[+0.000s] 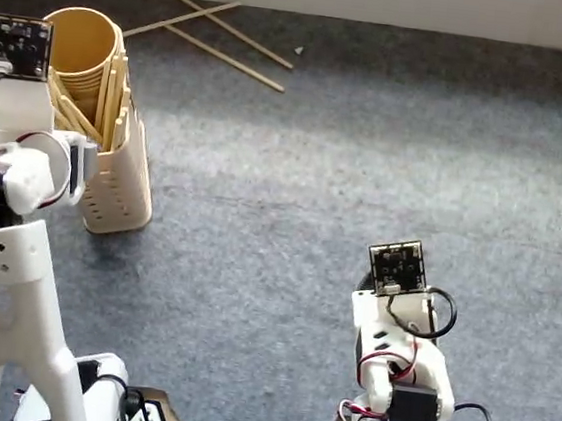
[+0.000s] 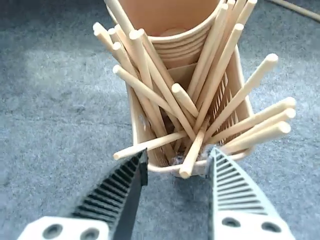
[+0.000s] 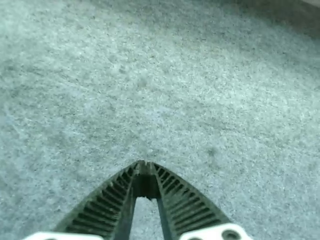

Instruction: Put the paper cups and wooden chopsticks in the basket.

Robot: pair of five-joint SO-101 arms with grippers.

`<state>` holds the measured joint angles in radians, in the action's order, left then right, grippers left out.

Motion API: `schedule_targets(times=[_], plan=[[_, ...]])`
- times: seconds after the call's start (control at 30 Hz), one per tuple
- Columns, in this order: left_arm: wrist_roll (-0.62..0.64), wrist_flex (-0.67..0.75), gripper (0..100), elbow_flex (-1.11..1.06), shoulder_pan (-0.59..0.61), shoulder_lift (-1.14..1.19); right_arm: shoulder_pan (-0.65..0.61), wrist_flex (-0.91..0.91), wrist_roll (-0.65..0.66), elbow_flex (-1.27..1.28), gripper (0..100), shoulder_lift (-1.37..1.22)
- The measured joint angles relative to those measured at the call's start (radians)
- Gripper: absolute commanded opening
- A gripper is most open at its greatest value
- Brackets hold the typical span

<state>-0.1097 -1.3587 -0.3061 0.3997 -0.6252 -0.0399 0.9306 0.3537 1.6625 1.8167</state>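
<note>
left hand (image 2: 176,155) released, above basket (image 1: 122,189) with cups (image 1: 78,38) | right hand (image 3: 145,167) clenched, empty | loose chopsticks (image 1: 224,58) upper left of high view: light, stiff, thin, may roll; i would grip at the middle

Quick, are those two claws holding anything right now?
Left end effector: open, holding nothing.
Right end effector: closed, holding nothing.
</note>
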Motion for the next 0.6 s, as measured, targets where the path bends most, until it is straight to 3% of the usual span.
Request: schedule_targets(times=[0.27,0.4,0.6], plan=[[0.003,0.212,21,-0.206,-0.002,-0.012,0.000,0.000,0.000,0.000,2.0,0.000],[0.009,0.129,21,-0.130,0.028,-0.014,0.000,0.000,0.000,0.000,2.0,0.000],[0.077,0.018,21,0.068,0.176,0.008,0.000,0.000,0.000,0.000,2.0,0.000]])
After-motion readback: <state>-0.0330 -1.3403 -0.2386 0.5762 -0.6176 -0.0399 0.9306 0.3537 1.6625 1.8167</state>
